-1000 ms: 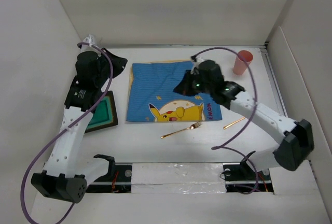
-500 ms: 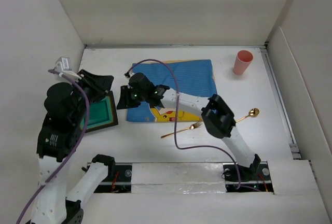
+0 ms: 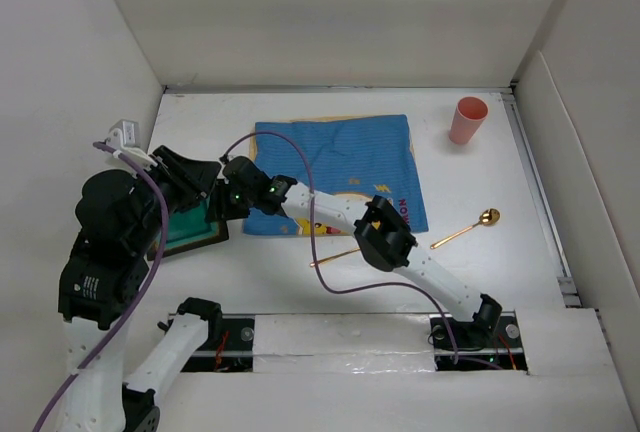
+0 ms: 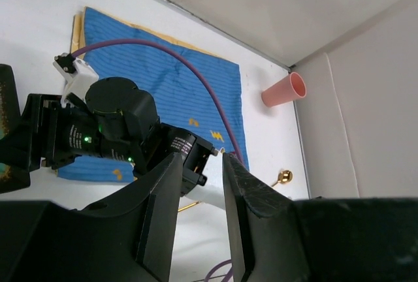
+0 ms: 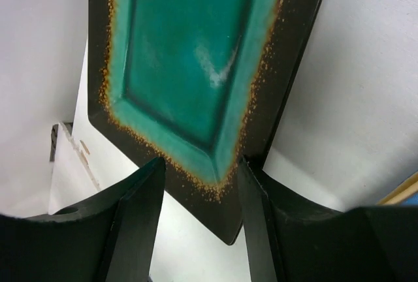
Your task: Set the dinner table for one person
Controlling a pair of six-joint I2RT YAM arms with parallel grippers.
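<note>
Straddling one corner of the green plate [image 5: 189,66], the right gripper [image 5: 201,164] has its fingers parted, one on each side of the dark rim and not closed on it. I cannot tell whether they touch it. The left gripper [image 4: 202,161] hangs above, at the left of the top view, with its fingers slightly apart and nothing between them.

Step in hand, as I read it: take the plate and carry it onto the blue placemat [image 3: 340,157]. To do it well:
- Seat the rim deep between the fingers before closing.
- Squeeze on the flat lip, not the tip of the corner (it looks glazed, so likely slippery).
- Lift level and keep clear of the left arm close by.

Dinner table [image 3: 500,167]: a white surface filling the floor of the walled box, under everything. I judge its long axis to run left to right across the top view, with the silver tape strip [image 3: 340,337] along its bottom edge.

The plate lies left of centre, just beside the placemat's left edge. The pink cup [image 3: 467,119] is at upper right and the gold spoon [image 3: 466,228] at right. The gold fork [image 3: 330,258] is below the placemat, partly hidden.
</note>
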